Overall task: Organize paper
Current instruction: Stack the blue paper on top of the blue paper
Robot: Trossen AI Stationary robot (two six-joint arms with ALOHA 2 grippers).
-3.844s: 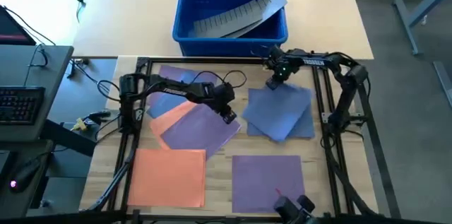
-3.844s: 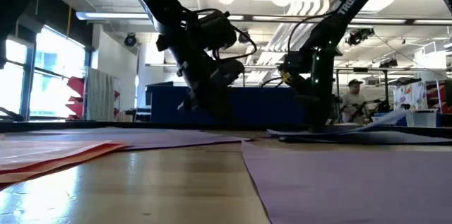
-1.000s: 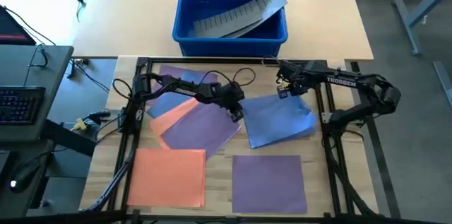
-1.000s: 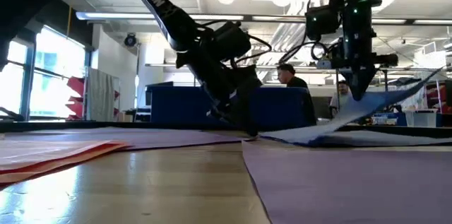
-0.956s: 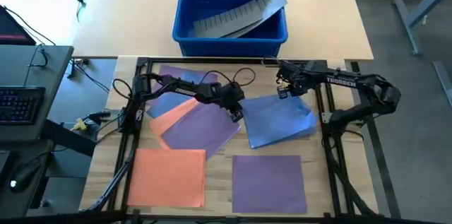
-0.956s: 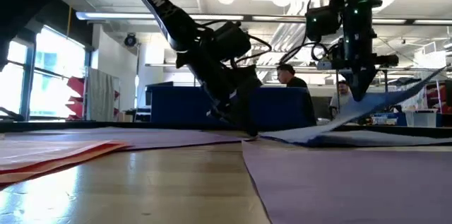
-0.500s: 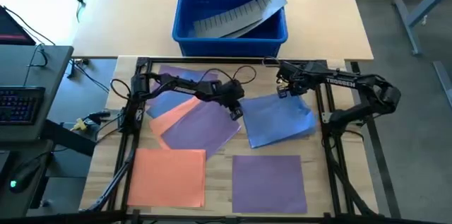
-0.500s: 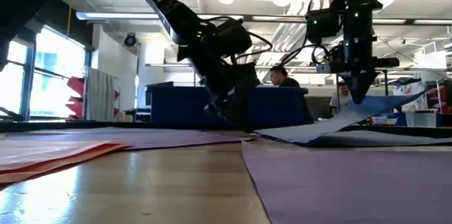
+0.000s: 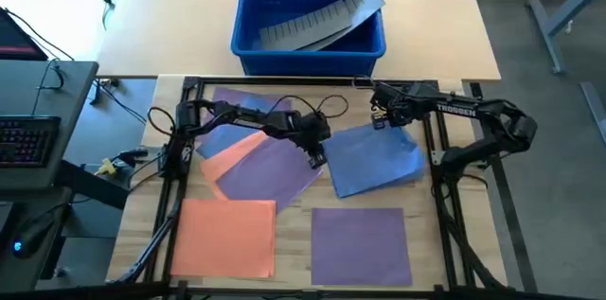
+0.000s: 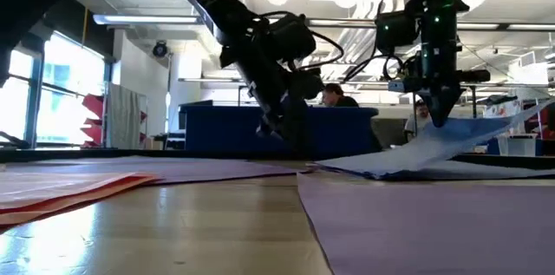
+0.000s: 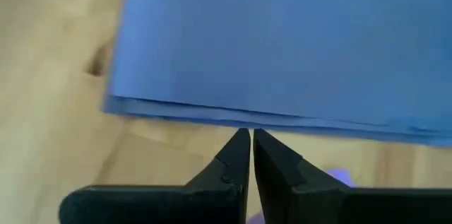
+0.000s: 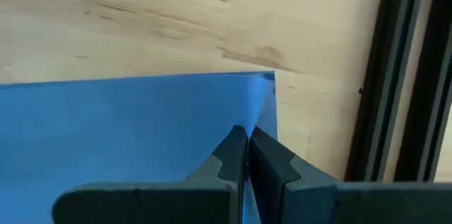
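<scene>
Several sheets of paper lie on the wooden table: a purple sheet point(image 9: 360, 243) and an orange sheet point(image 9: 227, 236) near the front, and a fanned pile of purple point(image 9: 275, 169), orange and blue sheets at the left. A blue stack point(image 9: 377, 160) lies right of centre. My right gripper point(image 9: 380, 122) is shut on the top blue sheet point(image 10: 416, 149) at its far edge. My left gripper point(image 9: 318, 156) is shut, holds nothing, and hangs just above the stack's left edge point(image 11: 233, 114). My right gripper pinches the top blue sheet between its two fingers at the far edge, close to a corner point(image 12: 263, 86). The fingers point down from above. That end is lifted off the table and the sheet slopes down to the stack point(image 10: 364, 166), where its other end rests.
A blue plastic bin point(image 9: 248, 30) with a grey ridged strip point(image 9: 317, 21) stands beyond the far edge. A black frame point(image 9: 431, 149) borders the table. People show in the room behind in the low view.
My left gripper has risen a little from the table at the blue stack's left edge, still shut. My right gripper has kept the blue sheet's far end lifted.
</scene>
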